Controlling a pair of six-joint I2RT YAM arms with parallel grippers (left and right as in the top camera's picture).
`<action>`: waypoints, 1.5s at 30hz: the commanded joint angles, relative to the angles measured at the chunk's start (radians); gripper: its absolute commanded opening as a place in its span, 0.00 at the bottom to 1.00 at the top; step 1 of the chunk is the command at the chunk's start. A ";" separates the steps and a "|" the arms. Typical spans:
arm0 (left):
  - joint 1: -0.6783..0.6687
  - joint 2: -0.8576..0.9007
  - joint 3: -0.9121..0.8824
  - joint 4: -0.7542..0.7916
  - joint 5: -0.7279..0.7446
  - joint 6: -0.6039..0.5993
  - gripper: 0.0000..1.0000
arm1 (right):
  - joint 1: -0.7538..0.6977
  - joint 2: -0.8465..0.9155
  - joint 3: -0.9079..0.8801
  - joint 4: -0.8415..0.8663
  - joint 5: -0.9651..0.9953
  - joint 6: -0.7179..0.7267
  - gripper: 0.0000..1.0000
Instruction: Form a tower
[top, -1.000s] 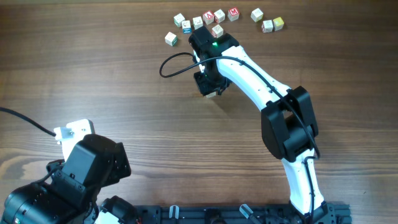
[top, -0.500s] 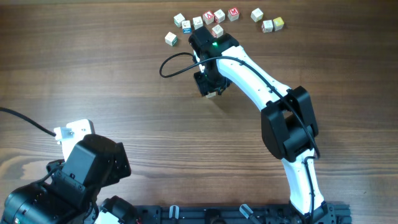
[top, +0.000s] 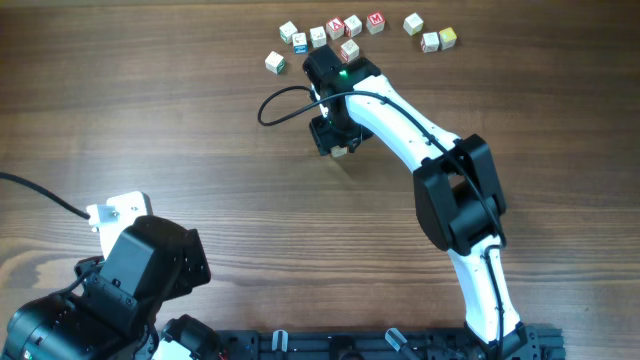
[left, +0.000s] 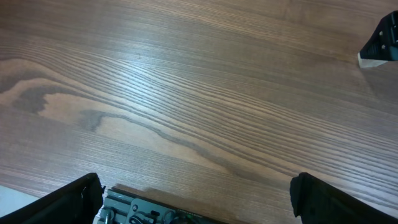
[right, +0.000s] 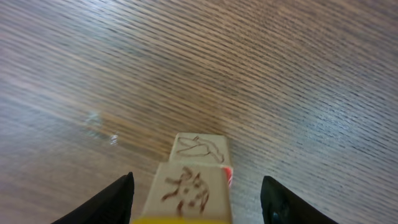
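Note:
The tower (right: 193, 183) shows in the right wrist view as cream cubes with brown drawings, one on another, with a yellow edge on the nearest face. My right gripper (right: 196, 200) is open astride it, with a gap between each dark finger (right: 112, 202) and the cube sides. From overhead the tower (top: 344, 150) peeks out under the right gripper (top: 335, 138) near the table's upper middle. My left gripper (left: 199, 200) is open over bare wood at the near left, holding nothing.
Several loose letter cubes (top: 345, 28) with red, blue and green marks lie in a row along the far edge, just behind the right arm. A black cable (top: 285, 100) loops left of the right wrist. The left arm (top: 120, 285) fills the near left corner.
The right gripper's jaws have spread apart and let go of the top cube. The right arm's elbow has shifted slightly left. The left arm has stayed still.

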 joint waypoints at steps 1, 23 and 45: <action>0.005 -0.001 -0.001 0.002 -0.002 -0.010 1.00 | -0.006 0.023 -0.008 0.002 0.018 0.008 0.64; 0.005 -0.001 -0.001 0.002 -0.002 -0.010 1.00 | -0.006 0.033 -0.005 -0.010 0.017 0.015 0.66; 0.005 -0.001 -0.001 0.002 -0.002 -0.010 1.00 | -0.177 -0.277 0.033 -0.119 0.147 0.365 0.91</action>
